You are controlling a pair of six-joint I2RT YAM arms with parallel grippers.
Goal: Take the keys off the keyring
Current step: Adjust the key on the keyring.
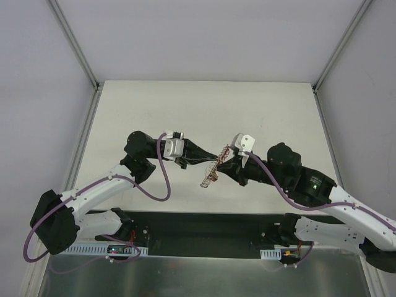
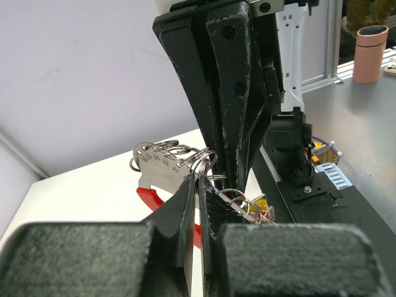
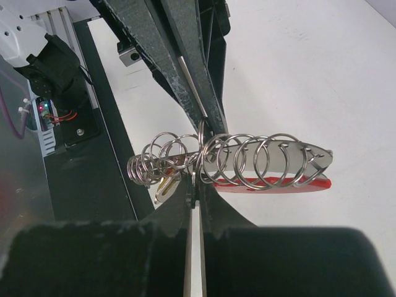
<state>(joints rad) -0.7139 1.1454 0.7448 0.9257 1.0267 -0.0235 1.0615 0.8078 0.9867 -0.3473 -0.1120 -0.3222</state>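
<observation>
left fingers (image 2: 180, 207): pressed together at the lower centre of your left wrist view, pinching a loop of the keyring.
keyring (image 1: 209, 178): you see a string of wire loops at the centre of the top view, slanting from upper right to lower left where the two arms meet.
keys (image 3: 163, 185): brassy bunch hanging at the left end of the loops.
right fingers (image 3: 176, 213): closed tight on a loop, lower centre.
grey tag (image 3: 291, 154): right of centre, red piece (image 3: 272, 185) just beneath.
surface (image 1: 154, 105): white.
</observation>
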